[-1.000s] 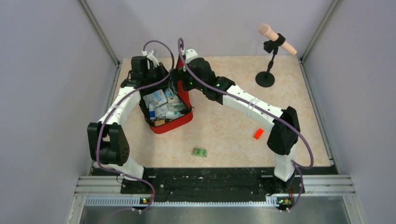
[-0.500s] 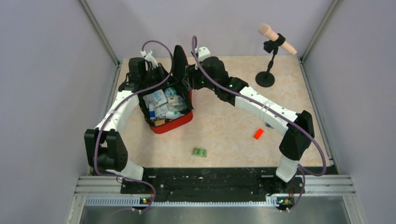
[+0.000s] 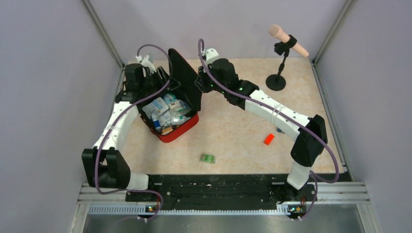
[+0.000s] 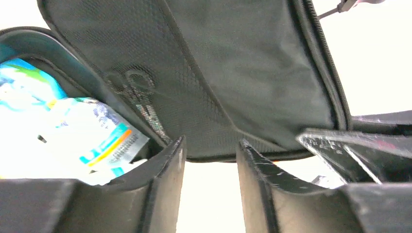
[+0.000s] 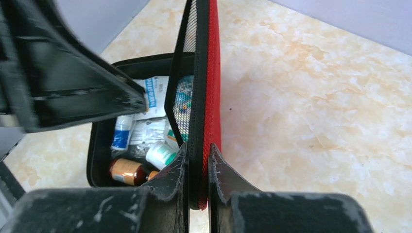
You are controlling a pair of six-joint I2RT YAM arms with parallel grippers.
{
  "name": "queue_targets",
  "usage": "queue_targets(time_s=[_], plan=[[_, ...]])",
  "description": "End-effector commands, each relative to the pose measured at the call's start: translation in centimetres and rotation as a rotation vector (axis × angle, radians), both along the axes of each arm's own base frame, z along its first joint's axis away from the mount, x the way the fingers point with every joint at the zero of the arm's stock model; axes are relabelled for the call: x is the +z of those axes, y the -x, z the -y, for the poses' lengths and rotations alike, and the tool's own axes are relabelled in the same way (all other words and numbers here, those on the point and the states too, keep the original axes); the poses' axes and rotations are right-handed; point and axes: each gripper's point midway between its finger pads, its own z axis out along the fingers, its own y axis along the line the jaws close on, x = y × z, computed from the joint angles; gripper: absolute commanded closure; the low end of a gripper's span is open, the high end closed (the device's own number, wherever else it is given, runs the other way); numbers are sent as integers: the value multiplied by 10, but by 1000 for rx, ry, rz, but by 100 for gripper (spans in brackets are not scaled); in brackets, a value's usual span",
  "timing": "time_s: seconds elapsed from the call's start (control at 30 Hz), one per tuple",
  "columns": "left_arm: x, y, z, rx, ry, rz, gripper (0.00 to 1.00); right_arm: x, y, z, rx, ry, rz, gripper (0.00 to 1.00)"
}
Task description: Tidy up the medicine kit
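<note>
- Left pincer [image 4: 212, 145]: open, fingers [image 4: 165, 170] parted, nothing between them. Hangs at the far left of the table [image 3: 233, 131], just at the back-left rim of the medicine kit. Faces the black mesh inner side of the lid.
- Medicine kit [image 3: 182, 130]: sits on the table left of centre, towards the far side, between the two arms. Red shell, black lining. Lies unzipped, base flat on the table.
- Base of the kit: packed with white and blue-green packets [image 3: 163, 109]. From the right wrist view, also holds a brown bottle [image 5: 127, 172] and a small white-capped container [image 5: 160, 154] at one end, touching each other.
- Lid [image 3: 182, 77]: raised to about upright along the right side of the base, black inner face turned towards the left arm, red outer face towards the open table.
- Right pincer [image 5: 197, 148]: closed on the free edge of the lid, one finger on the black mesh side, the other on the red side. Reaches in from the right.
- Green packet [image 3: 208, 158]: lies alone on the table, nearer the arm bases, well apart from the kit.
- Small red block [image 3: 268, 139]: lies on the table further right, beside the right arm, well apart from the kit.
- Microphone [image 3: 286, 41]: mounted on a black stand at the far right corner, apart from both arms.
</note>
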Motion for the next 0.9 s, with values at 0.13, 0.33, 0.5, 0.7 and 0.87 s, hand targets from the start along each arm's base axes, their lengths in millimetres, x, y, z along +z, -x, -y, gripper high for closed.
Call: queue_targets(time_s=[0.13,0.33,0.5,0.7,0.87], plan=[[69,35,-25,2,-162,284,36,0,-13,11,-55,44,36,100],[52,97,2,-418,-322,504,33,1,-9,7,-30,36,30,100],[-9,166,11,-843,-462,682,33,6,-5,4,1,26,37,92],[-77,202,18,-1205,-643,784,31,4,0,-5,60,23,33,92],[-130,217,33,-1382,-721,721,30,2,-1,-4,62,31,37,92]])
